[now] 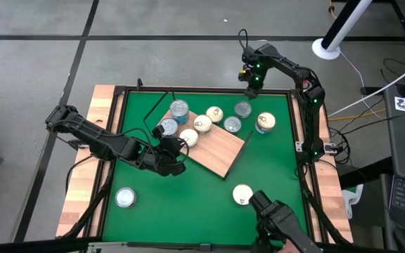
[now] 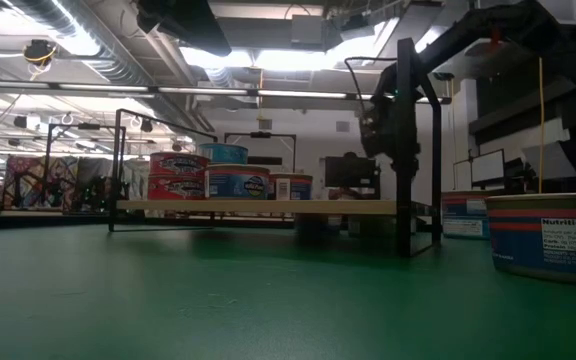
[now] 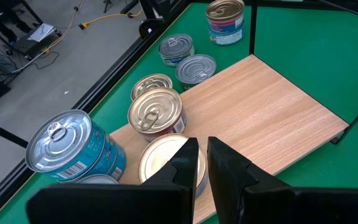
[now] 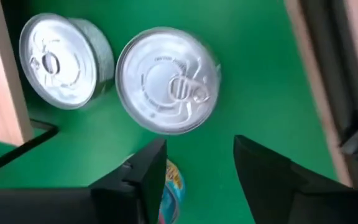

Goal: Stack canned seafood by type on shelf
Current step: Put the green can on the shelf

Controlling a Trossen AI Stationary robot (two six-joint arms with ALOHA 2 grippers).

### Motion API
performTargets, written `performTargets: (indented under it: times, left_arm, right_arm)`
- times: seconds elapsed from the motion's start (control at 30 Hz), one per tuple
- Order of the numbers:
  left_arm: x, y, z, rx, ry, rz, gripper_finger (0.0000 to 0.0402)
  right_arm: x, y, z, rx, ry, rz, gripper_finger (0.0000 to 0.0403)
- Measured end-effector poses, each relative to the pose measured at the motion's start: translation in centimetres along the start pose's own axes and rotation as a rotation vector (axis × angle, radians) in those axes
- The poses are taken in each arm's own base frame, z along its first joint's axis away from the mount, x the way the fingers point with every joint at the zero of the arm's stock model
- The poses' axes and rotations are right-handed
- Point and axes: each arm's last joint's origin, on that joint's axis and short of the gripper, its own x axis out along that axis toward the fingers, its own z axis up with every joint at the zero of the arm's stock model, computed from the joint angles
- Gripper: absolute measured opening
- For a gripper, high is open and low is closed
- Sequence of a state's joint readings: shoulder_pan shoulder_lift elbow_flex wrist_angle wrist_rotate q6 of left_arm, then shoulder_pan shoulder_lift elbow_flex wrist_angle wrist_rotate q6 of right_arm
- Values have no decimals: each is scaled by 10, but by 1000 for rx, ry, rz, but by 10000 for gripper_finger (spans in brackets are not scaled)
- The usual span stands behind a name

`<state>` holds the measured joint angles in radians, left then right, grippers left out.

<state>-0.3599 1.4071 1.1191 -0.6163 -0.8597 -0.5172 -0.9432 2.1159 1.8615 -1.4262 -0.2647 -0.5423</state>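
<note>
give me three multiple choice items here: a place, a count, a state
1. Where by the green mat is the right claw? A its middle, B its far edge, C its near left corner.
2. How many tins lie on the mat nearer than the shelf? A none, B two, C five.
3. The right claw's jaws are: A open and empty, B shut on a tin, C shut on the shelf.
Answers: B, high view shows it past the shelf; B, a silver-lidded tin near left, a cream-lidded tin near right; A, its wrist view shows a bare gap.
</note>
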Motion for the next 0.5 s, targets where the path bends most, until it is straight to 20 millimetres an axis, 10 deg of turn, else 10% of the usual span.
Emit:
performTargets:
  times: [0.5]
  left_arm:
    - [0, 0, 0, -2, 0, 0, 31]
  right_arm:
    - [38, -6, -11, -123, 67, 32, 200]
